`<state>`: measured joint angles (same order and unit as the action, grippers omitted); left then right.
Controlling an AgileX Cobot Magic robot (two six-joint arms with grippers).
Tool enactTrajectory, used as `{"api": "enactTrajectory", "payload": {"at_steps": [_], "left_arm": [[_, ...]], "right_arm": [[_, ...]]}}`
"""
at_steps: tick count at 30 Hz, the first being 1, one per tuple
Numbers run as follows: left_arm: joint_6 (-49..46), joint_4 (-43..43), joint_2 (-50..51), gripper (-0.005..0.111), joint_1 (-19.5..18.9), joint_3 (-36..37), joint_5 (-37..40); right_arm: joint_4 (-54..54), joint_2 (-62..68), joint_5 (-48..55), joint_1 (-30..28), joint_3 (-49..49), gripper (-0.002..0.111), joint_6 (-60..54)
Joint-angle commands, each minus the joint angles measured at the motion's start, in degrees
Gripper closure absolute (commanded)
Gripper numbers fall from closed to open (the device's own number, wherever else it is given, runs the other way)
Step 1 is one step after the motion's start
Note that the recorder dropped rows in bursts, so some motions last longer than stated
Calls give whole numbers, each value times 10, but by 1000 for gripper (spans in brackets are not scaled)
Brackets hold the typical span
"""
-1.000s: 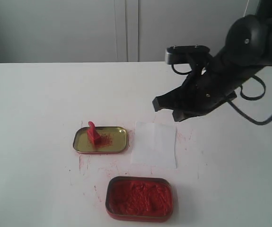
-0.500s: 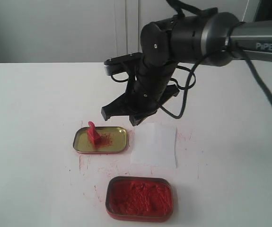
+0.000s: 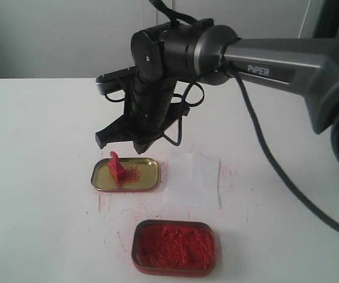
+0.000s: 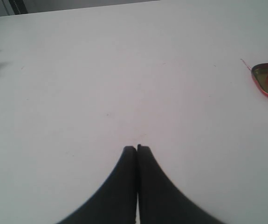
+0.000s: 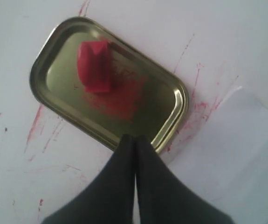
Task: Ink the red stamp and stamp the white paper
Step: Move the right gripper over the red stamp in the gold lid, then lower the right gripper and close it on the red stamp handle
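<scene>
Jaws of the right gripper (image 3: 121, 143) are pressing shut, empty, above the gold tray (image 3: 144, 168) where the red stamp (image 3: 116, 166) is standing; the white paper (image 3: 193, 180) is lying beside that tray; the left gripper (image 4: 137, 147) is hanging clenched.

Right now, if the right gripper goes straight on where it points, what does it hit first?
Probably the shallow gold tin, near its rim on the paper side, short of the red stamp; depth is unclear.

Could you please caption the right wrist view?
Shut right gripper hovers by the red stamp in its gold tin, white paper alongside.
</scene>
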<state>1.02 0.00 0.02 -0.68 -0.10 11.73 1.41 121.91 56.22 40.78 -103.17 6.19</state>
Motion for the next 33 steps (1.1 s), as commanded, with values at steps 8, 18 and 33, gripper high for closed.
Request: {"api": "enactTrajectory", "payload": {"at_steps": [8,18,33], "left_arm": [[2,-3,0,107,3,1,-5],[2,-3,0,107,3,1,-5],[2,-3,0,107,3,1,-6]], "right_arm": [[-14,71,24,37,-119,108,2],[-49,109,24,49,-157,105,-4],[-61,138,-5,49,-156,73,-5]]}}
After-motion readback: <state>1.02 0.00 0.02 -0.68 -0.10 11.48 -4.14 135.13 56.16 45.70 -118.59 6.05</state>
